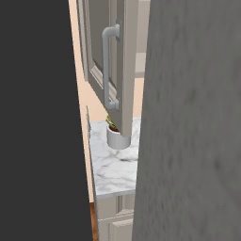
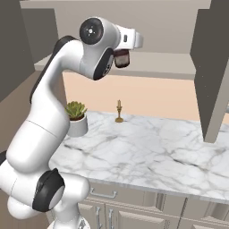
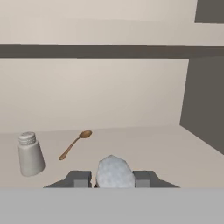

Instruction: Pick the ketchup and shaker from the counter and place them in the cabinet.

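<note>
My gripper [image 3: 113,178] is shut on the ketchup [image 3: 114,171], whose pale grey rounded top rises between the two fingertips. It is raised to the cabinet's lower shelf [image 3: 148,146], just at the front edge. From the right base view the gripper [image 2: 121,58] holds a small dark reddish body at the cabinet [image 2: 170,62] opening, high above the white marble counter [image 2: 147,152]. A pale bottle with a ribbed cap [image 3: 29,154], apparently the shaker, stands upright on the shelf to the left.
A wooden spoon [image 3: 75,144] lies on the shelf between bottle and gripper. On the counter [image 1: 115,169] stand a potted plant [image 2: 76,117] and a small brass candlestick [image 2: 119,112]. An open cabinet door [image 2: 214,76] hangs at the right; another door's handle [image 1: 109,66] shows left.
</note>
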You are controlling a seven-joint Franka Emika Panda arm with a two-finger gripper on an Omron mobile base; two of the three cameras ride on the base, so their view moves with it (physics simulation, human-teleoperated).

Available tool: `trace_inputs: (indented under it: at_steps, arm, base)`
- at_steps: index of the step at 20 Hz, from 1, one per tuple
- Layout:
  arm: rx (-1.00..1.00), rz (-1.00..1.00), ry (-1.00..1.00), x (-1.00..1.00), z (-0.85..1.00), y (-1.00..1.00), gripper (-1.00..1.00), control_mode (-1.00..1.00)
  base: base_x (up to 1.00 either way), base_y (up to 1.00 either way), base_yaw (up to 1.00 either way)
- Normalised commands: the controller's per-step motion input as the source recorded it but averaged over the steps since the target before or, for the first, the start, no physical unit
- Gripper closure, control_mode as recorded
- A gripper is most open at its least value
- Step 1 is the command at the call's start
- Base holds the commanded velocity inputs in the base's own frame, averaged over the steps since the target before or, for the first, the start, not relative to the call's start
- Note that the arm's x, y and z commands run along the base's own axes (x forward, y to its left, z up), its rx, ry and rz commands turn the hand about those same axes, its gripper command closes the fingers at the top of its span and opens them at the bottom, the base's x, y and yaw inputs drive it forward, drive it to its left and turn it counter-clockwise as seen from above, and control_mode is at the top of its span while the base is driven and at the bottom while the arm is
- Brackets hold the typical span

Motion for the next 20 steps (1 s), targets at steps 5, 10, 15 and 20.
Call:
trace_inputs:
  at_steps: [5,10,15,20]
  arm:
    - [0.0,-0.01,0.0,0.1,-0.15,0.0,1.0,-1.0]
    - [0.0,0.0,0.0,0.16,-0.1,0.0,1.0,-1.0]
    - [0.0,0.0,0.0,0.23,-0.07,0.0,1.0,-1.0]
    - [0.0,-0.01,0.0,0.28,-0.08,0.0,1.0,-1.0]
  base:
    - [0.0,0.0,0.0]
    - [0.0,0.0,0.0]
    - [0.0,0.0,0.0]
    - [0.0,0.0,0.0]
